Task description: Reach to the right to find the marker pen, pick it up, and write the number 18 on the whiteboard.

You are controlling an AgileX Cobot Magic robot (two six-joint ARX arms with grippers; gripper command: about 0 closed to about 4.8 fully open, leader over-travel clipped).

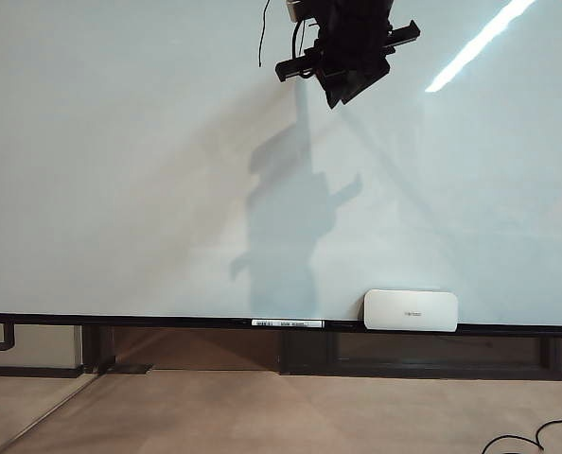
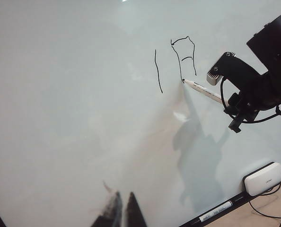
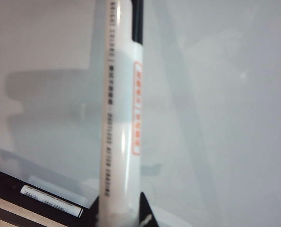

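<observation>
The whiteboard (image 1: 120, 189) fills the upper part of the exterior view. My right gripper (image 1: 347, 57) is high up near its top edge, shut on the marker pen (image 3: 119, 118), a white barrel with an orange label and a dark tip. Seen from the left wrist, the marker pen (image 2: 204, 90) juts from the right gripper (image 2: 228, 101) and its tip touches the board. Thin black strokes of the number 18 are there: a long vertical line (image 2: 158, 71) and a boxy, unclosed shape (image 2: 184, 54) beside it. My left gripper (image 2: 123, 208) hangs before the board, fingertips close together, holding nothing.
A white rounded eraser (image 1: 411, 310) rests on the black ledge (image 1: 120, 320) at the lower right. A white barcode sticker is on the ledge to its left. A dark cable (image 1: 536, 437) trails on the floor below.
</observation>
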